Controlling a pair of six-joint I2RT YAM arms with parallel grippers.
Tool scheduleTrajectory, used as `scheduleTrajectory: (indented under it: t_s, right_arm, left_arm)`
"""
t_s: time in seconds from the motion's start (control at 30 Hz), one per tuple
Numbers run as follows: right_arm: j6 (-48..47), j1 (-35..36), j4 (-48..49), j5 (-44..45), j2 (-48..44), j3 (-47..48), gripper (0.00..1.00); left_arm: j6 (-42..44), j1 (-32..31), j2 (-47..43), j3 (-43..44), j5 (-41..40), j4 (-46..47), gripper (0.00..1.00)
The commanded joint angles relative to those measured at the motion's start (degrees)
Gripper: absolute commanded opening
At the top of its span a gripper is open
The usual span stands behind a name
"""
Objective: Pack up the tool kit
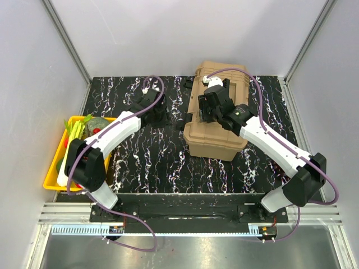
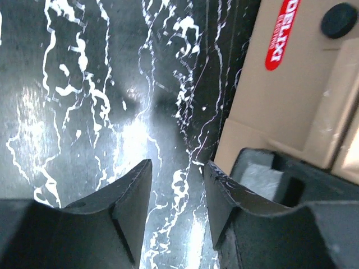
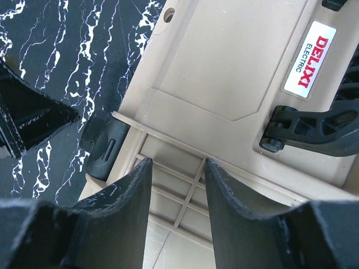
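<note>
The tool kit is a tan plastic toolbox standing right of centre on the black marbled table, its lid down. My right gripper hovers over the lid's left part. In the right wrist view that gripper is open above the ribbed lid edge, with a black latch to its left, the black handle to its right and a white label with red lettering beyond. My left gripper sits low over the table just left of the box. It is open and empty, with the toolbox to its right.
A yellow tray of vegetables lies at the table's left edge, beside the left arm. White walls with metal rails close in the back and sides. A small black piece lies by the box's far left corner.
</note>
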Motion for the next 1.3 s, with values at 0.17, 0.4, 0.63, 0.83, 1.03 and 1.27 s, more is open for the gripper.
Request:
scheduleTrajectory:
  t_s: [0.17, 0.4, 0.63, 0.83, 1.03, 1.27]
  right_arm:
    - [1.94, 0.75, -10.04, -3.35, 2.18, -4.85, 0.47]
    - [2.03, 0.66, -10.12, -3.35, 2.53, -5.2, 0.46]
    - [2.03, 0.75, -10.04, -3.53, 3.23, -5.38, 0.46]
    - [1.68, 0.66, -10.04, -3.97, 3.59, -5.64, 0.45]
    - [1.5, 0.66, -9.42, -5.2, 3.76, -6.52, 0.45]
    - [1.33, 0.66, -8.98, -9.15, 5.34, -7.48, 0.45]
  left_arm:
    - [8.58, -0.43, 5.09, 7.85, 5.27, -0.8, 0.36]
    - [9.99, -1.31, 6.76, 8.73, 4.66, -2.13, 0.2]
    - [12.89, -2.27, 8.26, 10.4, 5.89, -0.72, 0.14]
    - [13.68, -2.71, 10.28, 12.16, 6.24, -0.46, 0.12]
    - [13.77, -3.51, 12.12, 12.43, 9.39, 0.68, 0.09]
    - [14.65, -5.09, 12.21, 10.05, 14.85, 7.79, 0.07]
